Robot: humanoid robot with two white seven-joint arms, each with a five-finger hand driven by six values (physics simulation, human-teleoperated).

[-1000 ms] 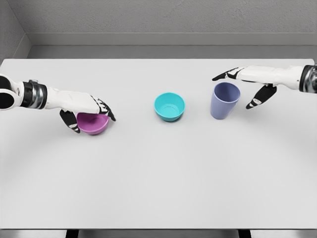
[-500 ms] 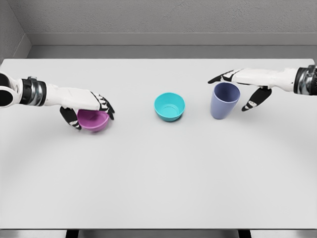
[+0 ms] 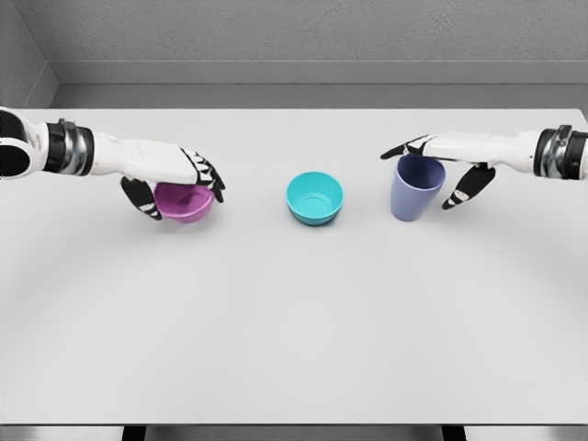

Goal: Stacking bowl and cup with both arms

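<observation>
From the head view, nothing is stacked yet: the teal bowl (image 3: 314, 197) sits alone at the middle of the grey worktop (image 3: 294, 331), empty, with the other two vessels apart from it on either side. The left hand (image 3: 179, 179) has its fingers curled over the rim of the magenta bowl (image 3: 186, 202) and its thumb down the near-left side, so it grips that bowl; whether the bowl is clear of the worktop cannot be told for certain, though it appears slightly raised. That bowl lies well to the left of the teal one. The right hand (image 3: 439, 165) is spread open around the lavender cup (image 3: 417, 186), fingers reaching over the far rim and the thumb hanging off to the cup's right, not visibly pressing on it, so it holds nothing as yet. The cup stands upright, near the teal bowl on its right. As a judgement, the task is at its early part: one grasp made, one being formed, and both carries and both placings into the teal bowl are left to do
</observation>
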